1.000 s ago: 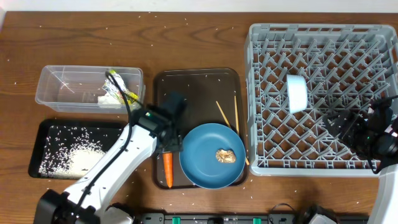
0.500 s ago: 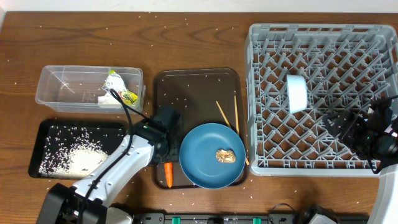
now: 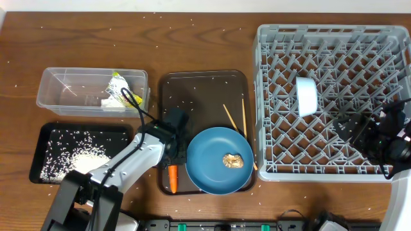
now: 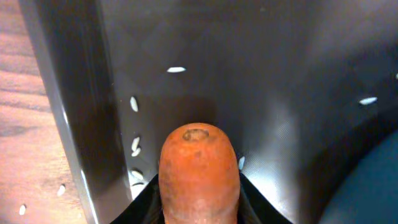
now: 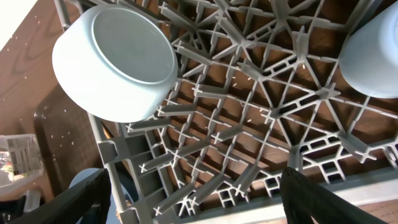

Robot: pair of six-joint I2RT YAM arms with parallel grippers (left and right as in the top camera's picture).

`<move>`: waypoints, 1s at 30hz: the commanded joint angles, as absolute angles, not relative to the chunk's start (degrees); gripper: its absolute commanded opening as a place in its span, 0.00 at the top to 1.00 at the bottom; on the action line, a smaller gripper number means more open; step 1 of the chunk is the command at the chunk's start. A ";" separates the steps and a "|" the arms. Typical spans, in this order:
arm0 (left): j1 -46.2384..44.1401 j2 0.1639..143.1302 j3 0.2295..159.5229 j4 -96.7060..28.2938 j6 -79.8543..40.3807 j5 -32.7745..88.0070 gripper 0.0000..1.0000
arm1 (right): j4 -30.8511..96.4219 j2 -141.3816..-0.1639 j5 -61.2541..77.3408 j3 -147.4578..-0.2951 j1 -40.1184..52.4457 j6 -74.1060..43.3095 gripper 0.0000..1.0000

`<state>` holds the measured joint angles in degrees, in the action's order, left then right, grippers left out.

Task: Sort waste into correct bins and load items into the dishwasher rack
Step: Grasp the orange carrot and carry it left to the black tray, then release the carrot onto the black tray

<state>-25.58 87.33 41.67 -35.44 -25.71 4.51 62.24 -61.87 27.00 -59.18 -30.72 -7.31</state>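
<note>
L gripper (image 4: pixel 199 208) fingers flank carrot (image 4: pixel 199 165), touching sides.

The carrot (image 4: pixel 199 168) lies in a narrow lane. The raised left wall of the brown serving tray (image 4: pixel 68 124) is just beside it on one side, and the blue plate (image 4: pixel 367 186) is near on the other. Beyond the plate the tray floor is mostly free, with rice grains (image 4: pixel 176 70) on it. Two chopsticks (image 3: pixel 232 120) cross its right part. In the dishwasher rack (image 3: pixel 334 51) a white bowl (image 3: pixel 308 96) stands among the pegs, and the cells left of it are open.
</note>
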 commanded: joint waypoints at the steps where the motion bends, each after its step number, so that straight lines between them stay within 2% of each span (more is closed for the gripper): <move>1: -25.39 87.64 42.00 -35.92 -25.54 4.01 0.73 | 62.39 -61.73 27.00 -59.90 -29.80 -6.76 0.20; 6: -24.16 84.40 45.80 -41.60 -25.87 4.01 0.79 | 62.39 -61.73 27.00 -59.90 -29.80 -6.72 0.20; 11: -17.10 78.24 48.88 -46.59 -26.87 3.84 0.81 | 62.41 -61.73 27.00 -59.90 -29.80 -6.72 0.20; 18: 5.45 72.34 49.25 -49.34 -28.38 3.81 0.81 | 62.41 -61.73 27.00 -59.90 -29.80 -6.74 0.20; 25: 28.45 74.43 47.44 -44.36 -29.50 3.20 0.81 | 62.46 -61.73 27.03 -59.90 -29.80 -6.76 0.20; 26: 30.79 74.85 47.00 -43.38 -30.00 3.22 0.85 | 62.48 -61.73 27.03 -59.90 -29.80 -6.76 0.20; 30: 37.50 77.14 46.59 -40.82 -30.76 4.05 0.85 | 62.43 -61.73 27.03 -59.90 -29.80 -6.76 0.20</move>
